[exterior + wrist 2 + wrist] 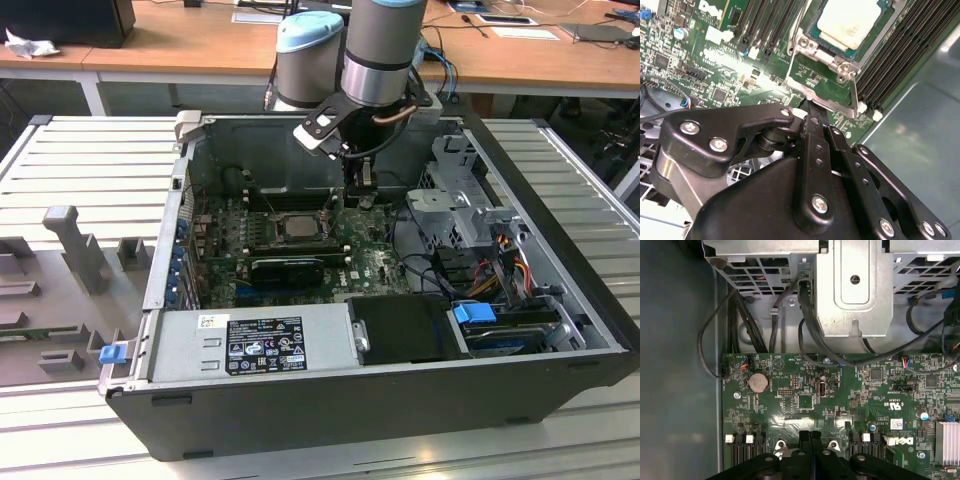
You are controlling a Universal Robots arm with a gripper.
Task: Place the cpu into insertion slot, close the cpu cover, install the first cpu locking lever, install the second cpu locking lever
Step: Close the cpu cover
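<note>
- The gripper (810,436) has its two black fingers pressed together with no gap between them in both wrist views. I cannot tell whether anything thin is pinched there.
- In the second wrist view the gripper (809,106) has its tips right at the metal edge of the insertion slot (807,46), close over the green motherboard (715,65).
- That view also gives the cpu (847,22). The pale square chip sits in the slot, with the grey cpu cover (876,41) still raised open on the side by the fingertips.
- A thin locking lever (855,92) runs along one side of the slot, near the fingertips. Whether it is hooked down is not clear.
- Long black memory slots (900,55) flank the socket.
- The first wrist view looks past the fingers across another stretch of the motherboard (805,400). It takes in a round coin battery (758,382), a finned heatsink (947,440), black cables (810,325) and the grey metal drive cage (855,285) beyond the board's edge.
- The exterior view places all this. The arm (385,50) reaches down into an open computer case (300,410), and the gripper (362,185) is low over the board.
- There the gripper is just to the exterior view's right of the cpu (297,226).
- The power supply (250,345) lies along the near wall of the case. The drive cage (470,200) is on the exterior view's right.
- The case rests on a grey slatted table (80,150), with wooden desks (180,40) behind it.
</note>
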